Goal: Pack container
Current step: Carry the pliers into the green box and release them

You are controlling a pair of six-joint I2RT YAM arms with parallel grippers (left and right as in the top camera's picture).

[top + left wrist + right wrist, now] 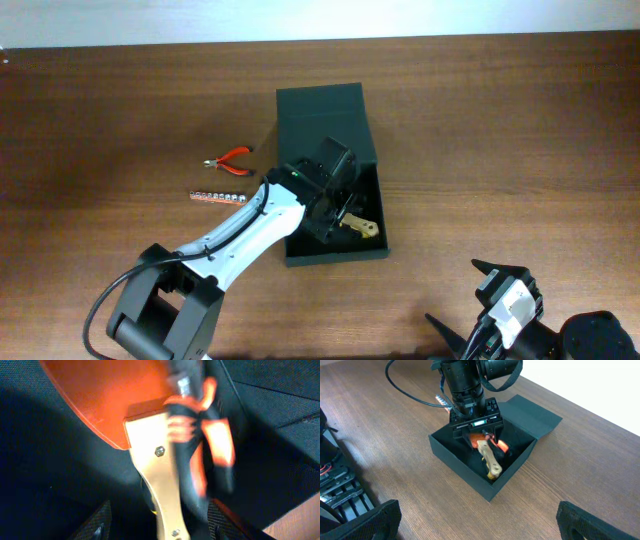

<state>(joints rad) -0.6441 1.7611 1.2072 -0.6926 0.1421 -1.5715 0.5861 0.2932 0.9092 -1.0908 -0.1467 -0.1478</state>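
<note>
The container (335,257) is a dark green-black box with its flap lid (322,115) lying open behind it; it also shows in the right wrist view (470,477). Inside lie a tan-handled tool (362,226) with an orange blade (115,395) and a black-and-orange handled tool (212,445). My left gripper (325,205) reaches down into the box just over them, its fingers apart on either side of the tan handle (162,475), not clamped on it. My right gripper (477,520) is open and empty above the table in front of the box.
Red-handled pliers (230,160) and a strip of small sockets (217,196) lie on the wooden table left of the box. The left arm's black cable (405,387) loops above the table beside the arm.
</note>
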